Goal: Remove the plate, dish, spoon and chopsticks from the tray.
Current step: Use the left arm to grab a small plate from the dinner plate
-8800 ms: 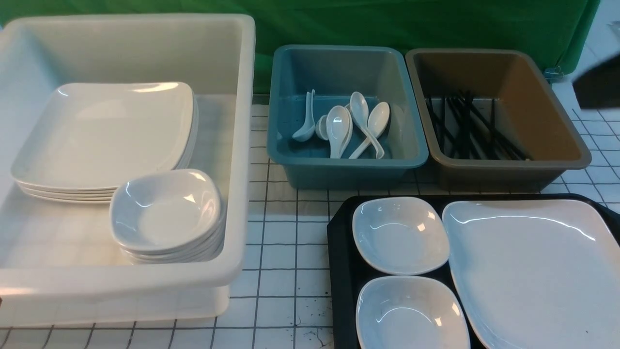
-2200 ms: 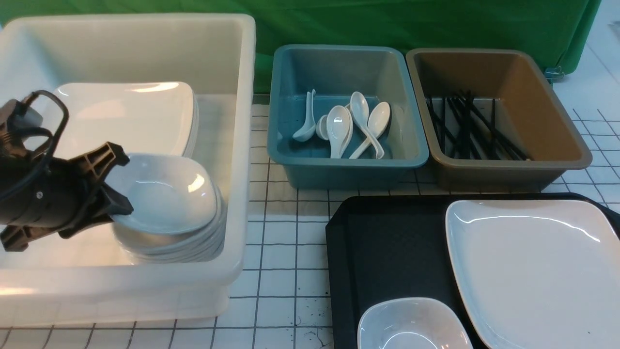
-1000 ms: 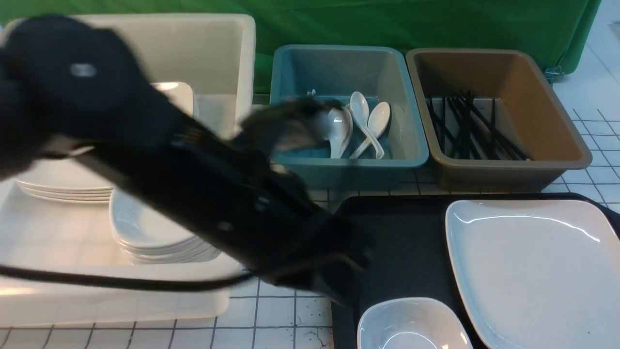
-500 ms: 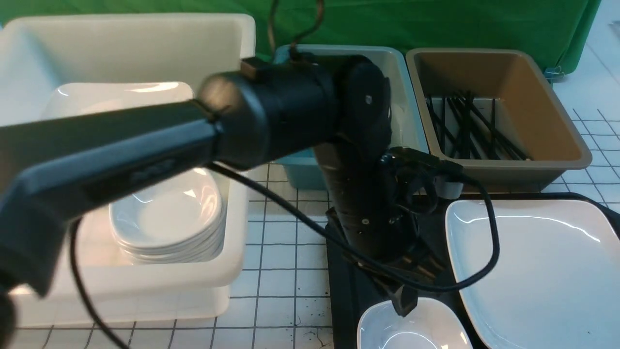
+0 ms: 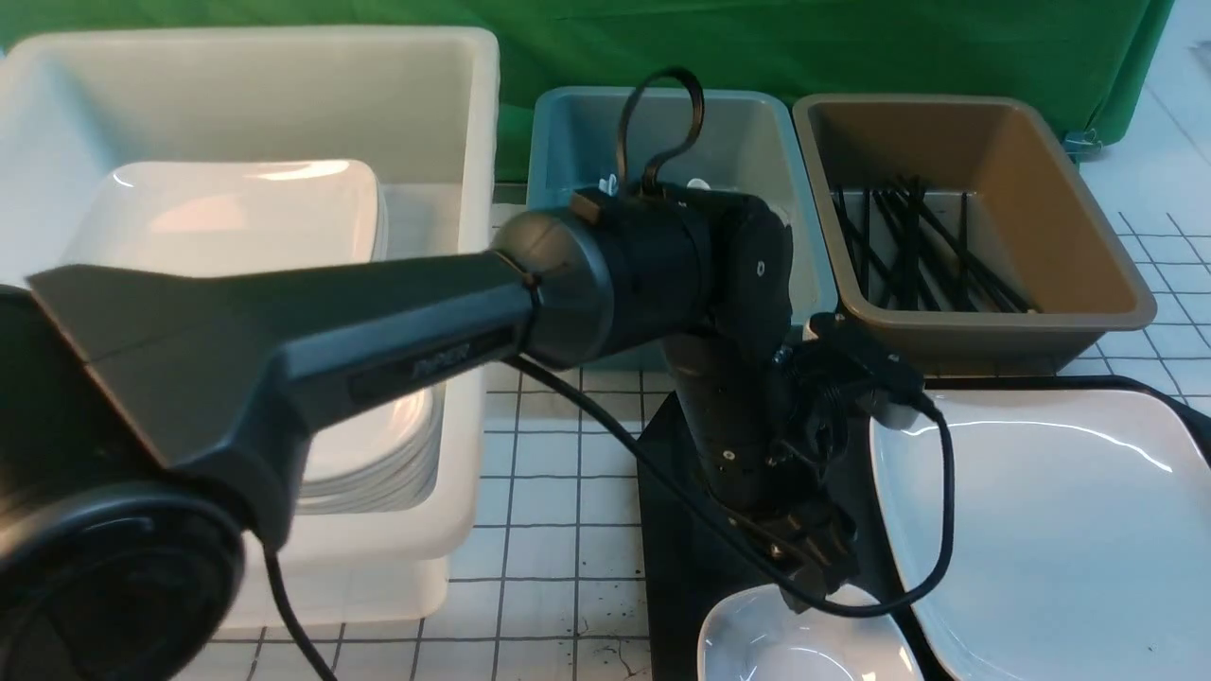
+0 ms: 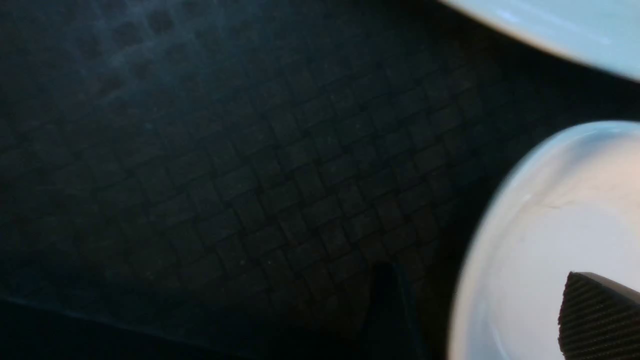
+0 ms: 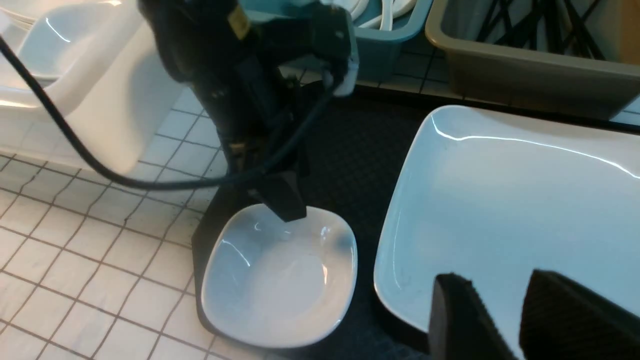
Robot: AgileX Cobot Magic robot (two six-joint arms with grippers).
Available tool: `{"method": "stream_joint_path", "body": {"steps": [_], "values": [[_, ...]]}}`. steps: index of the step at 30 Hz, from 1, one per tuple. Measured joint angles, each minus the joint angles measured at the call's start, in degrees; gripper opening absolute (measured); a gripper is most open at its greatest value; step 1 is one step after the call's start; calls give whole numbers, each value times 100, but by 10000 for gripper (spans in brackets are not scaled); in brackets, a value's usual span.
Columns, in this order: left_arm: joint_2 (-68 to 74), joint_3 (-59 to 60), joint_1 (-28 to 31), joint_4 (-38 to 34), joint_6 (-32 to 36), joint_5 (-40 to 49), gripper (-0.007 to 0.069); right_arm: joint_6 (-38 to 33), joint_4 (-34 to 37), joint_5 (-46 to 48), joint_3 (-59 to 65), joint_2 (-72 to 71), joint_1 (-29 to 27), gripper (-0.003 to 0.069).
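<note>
Jaws on the left gripper (image 5: 804, 584) stand wide, down at the far rim of the dish (image 7: 280, 275). We see one ribbed pad (image 6: 597, 315) over the inside of the dish. The other finger (image 6: 385, 295) is outside it, over the tray (image 5: 676, 530). The rim runs between them with neither pressed to it, so no grip. We can't tell whether either finger touches what's under it.

Dish sits upright in the near left part of the tray, cut off by the near edge of the front view. Plate (image 5: 1060, 530) fills the right side of the tray, just beside the dish, with a dark strip of tray between them.

Right gripper (image 7: 500, 277) hangs over the near part of the plate. Its jaws are a narrow gap apart with nothing in them; they are well clear of the plate.

Left arm (image 5: 378, 322) reaches across from the near left and hides most of the blue tub (image 5: 577, 142) in the front view. Spoons (image 7: 390, 15) show in that tub from the right wrist view. Chopsticks (image 5: 918, 251) lie in a loose pile in the brown tub (image 5: 1041, 180), just beyond the tray.

White bin (image 5: 284, 104) on the left holds a stack of large plates (image 5: 218, 218). Nearer in the bin is a stack of small dishes (image 5: 378, 463), partly behind the arm. All of it sits on a white gridded tabletop (image 5: 568, 473).
</note>
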Motion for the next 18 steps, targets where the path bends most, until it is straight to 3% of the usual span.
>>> {"method": "stream_joint_path", "body": {"steps": [8,11,18], "values": [[387,-30,0,-1,81,-43,426,0,5,0,0,0,0,209],[413,-55,0,11,45,-37,384,0,5,0,0,0,0,213],[446,-173,0,-147,-116,393,75,0,10,0,0,0,0,218]]}}
